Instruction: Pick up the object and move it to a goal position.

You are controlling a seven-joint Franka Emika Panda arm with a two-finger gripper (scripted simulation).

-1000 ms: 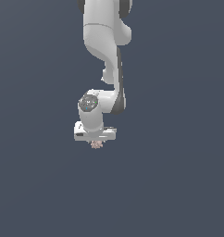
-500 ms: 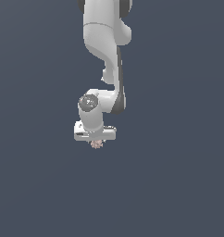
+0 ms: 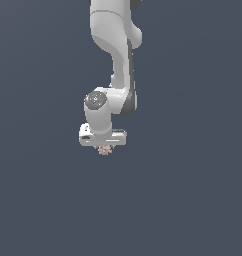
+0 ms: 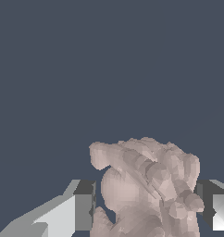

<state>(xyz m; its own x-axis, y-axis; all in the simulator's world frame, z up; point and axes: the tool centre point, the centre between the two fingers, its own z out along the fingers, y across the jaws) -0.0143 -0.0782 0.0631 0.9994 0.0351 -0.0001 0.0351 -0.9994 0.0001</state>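
I've got the pincer clamped on the lumpy pink object at the exterior frame's center, so I reckon carrying it goalward comes next.

Both renders are evenly and softly lit against a flat, dim slate-blue background. No cast shadows or glare are seen. The white arm is shaded gently, brighter on the exterior view's left. Edges are sharp, without blur or distortion; faceted shading is shown on the object.
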